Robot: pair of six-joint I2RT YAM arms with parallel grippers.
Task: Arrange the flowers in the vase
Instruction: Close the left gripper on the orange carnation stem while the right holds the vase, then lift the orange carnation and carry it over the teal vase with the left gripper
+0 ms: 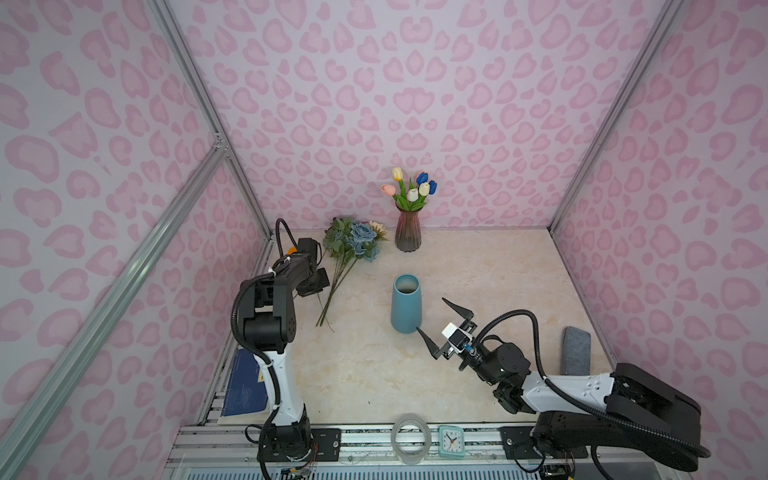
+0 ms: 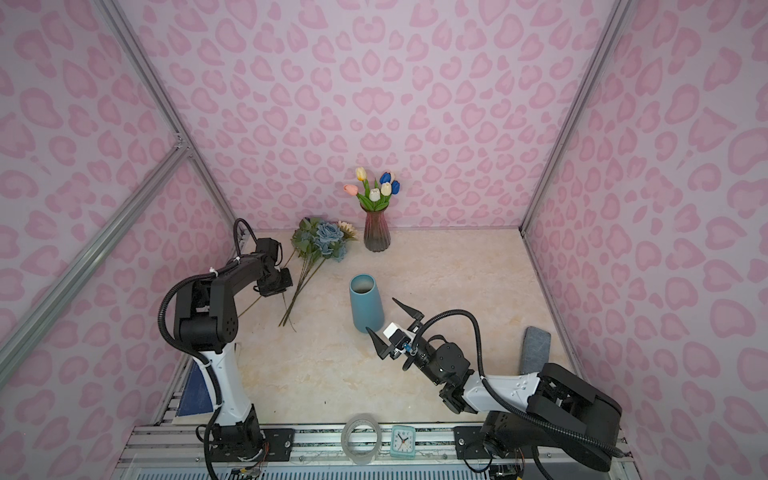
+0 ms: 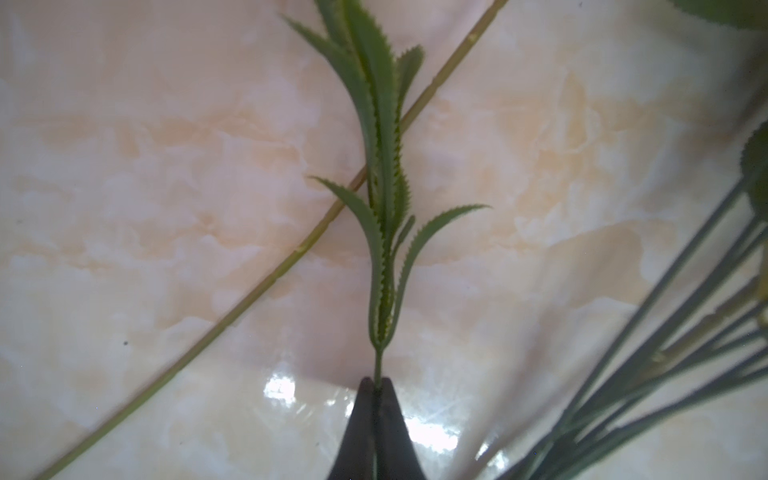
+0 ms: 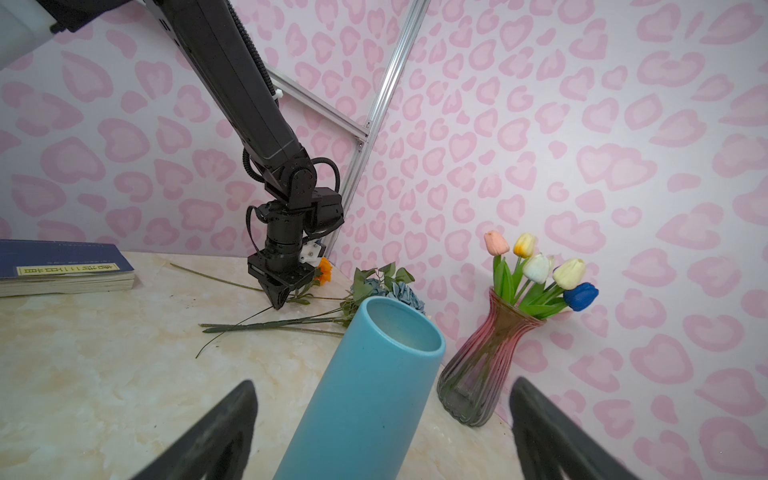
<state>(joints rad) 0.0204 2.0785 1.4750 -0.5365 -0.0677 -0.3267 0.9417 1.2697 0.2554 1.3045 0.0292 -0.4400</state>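
Tabletop [image 1: 374,374] of pale marble pattern carries everything here; at its left side we see the left gripper [image 3: 376,384] pinched fully together on one thin leafy stem [image 3: 384,232], low against the surface; an orange bloom [image 4: 324,269] shows just behind that gripper; the dusty-blue bunch [image 1: 357,243] lies beside it, its stems running toward the front edge; the tulips [image 1: 411,189] stand in the pink glass vase [image 1: 408,237] by the back wall; the blue vase [image 1: 406,305] stands upright mid-table; the right gripper [image 1: 431,314] hovers near it at about the height of its rim, jaws spread wide, holding nothing.
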